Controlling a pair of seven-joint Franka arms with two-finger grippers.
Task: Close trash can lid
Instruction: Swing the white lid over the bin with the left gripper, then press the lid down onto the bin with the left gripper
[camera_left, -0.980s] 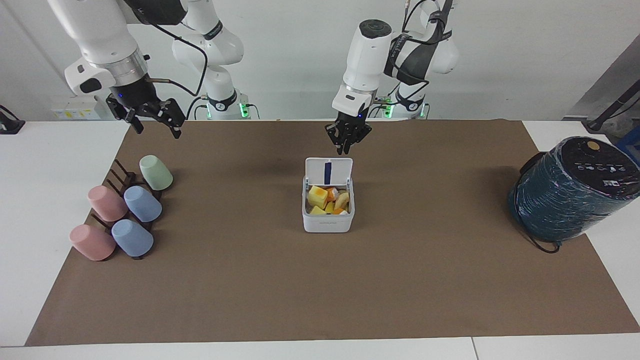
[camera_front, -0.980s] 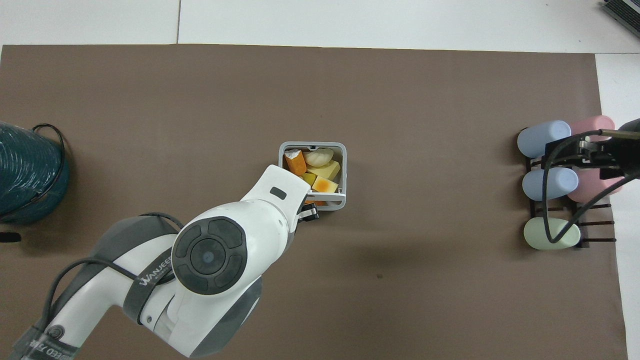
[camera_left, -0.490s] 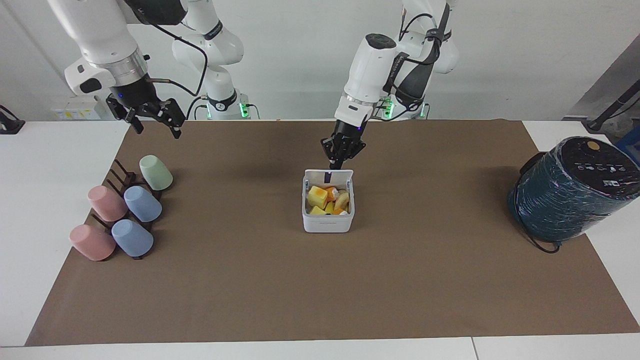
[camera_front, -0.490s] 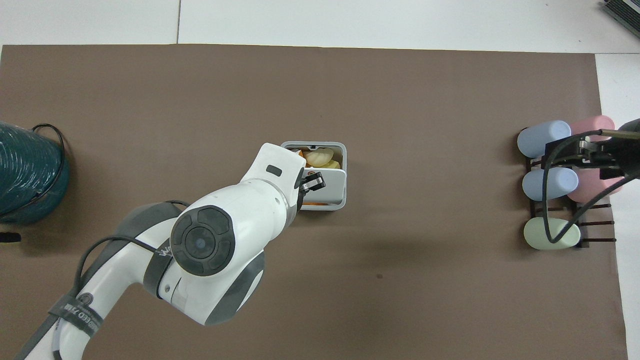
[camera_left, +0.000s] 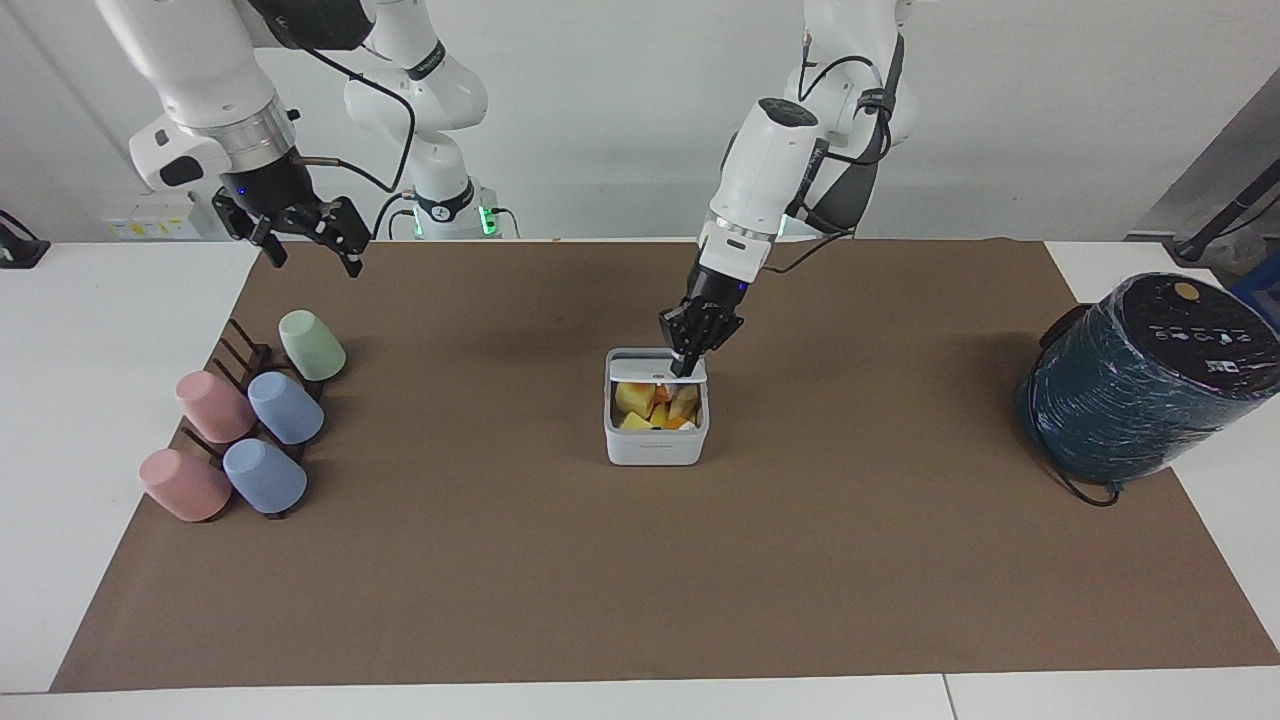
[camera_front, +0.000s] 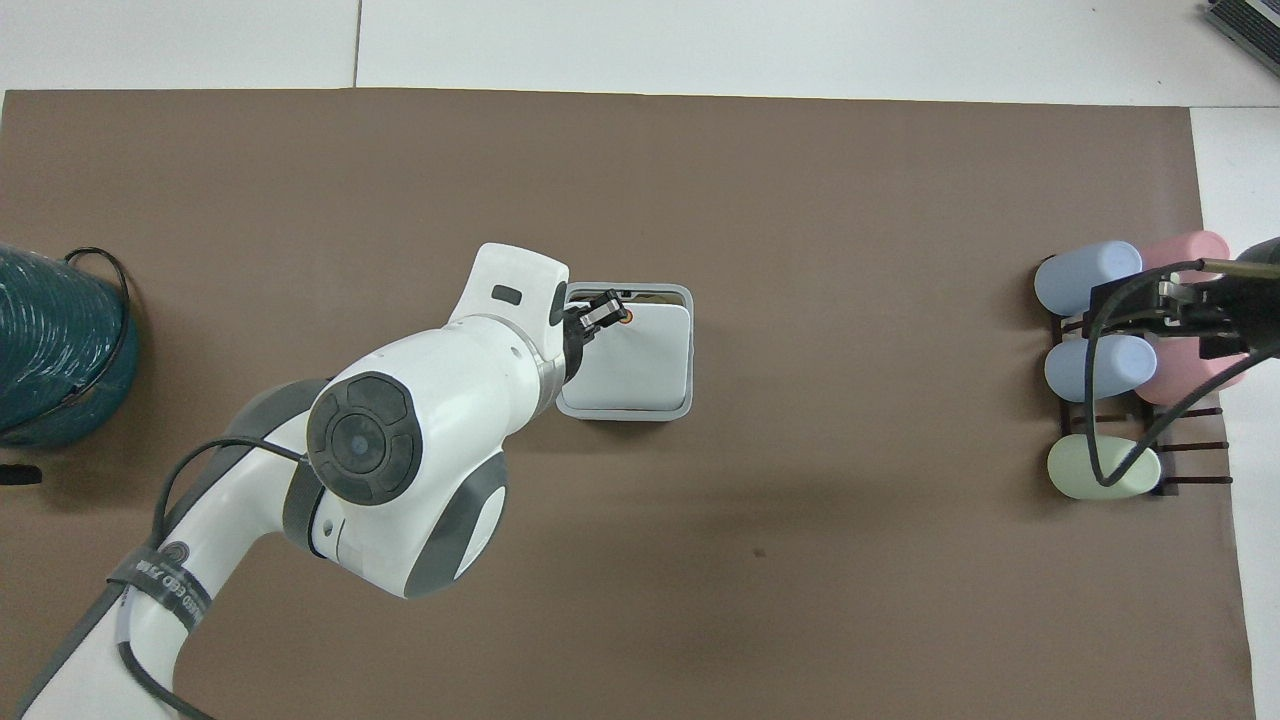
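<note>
trash can (camera_left: 655, 440) sits mid-mat, its lid (camera_front: 640, 358) tipped most of the way down, a gap still open at the edge far from the robots with yellow and orange scraps (camera_left: 655, 405) showing. left gripper (camera_left: 688, 367) presses on the lid's top near its orange dot, fingers narrow, holding nothing. right gripper (camera_left: 305, 245) waits spread wide above the cup rack (camera_left: 245, 420) at the right arm's end. teal wrapped cylinder (camera_left: 1140, 385) stands at the left arm's end.

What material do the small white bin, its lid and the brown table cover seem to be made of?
The small white square trash can looks like smooth moulded plastic: rounded corners, even colour. Its white hinged lid with an orange dot looks the same. The brown table cover seems matte paper or thin mat: flat, no gloss, straight cut edges.
</note>
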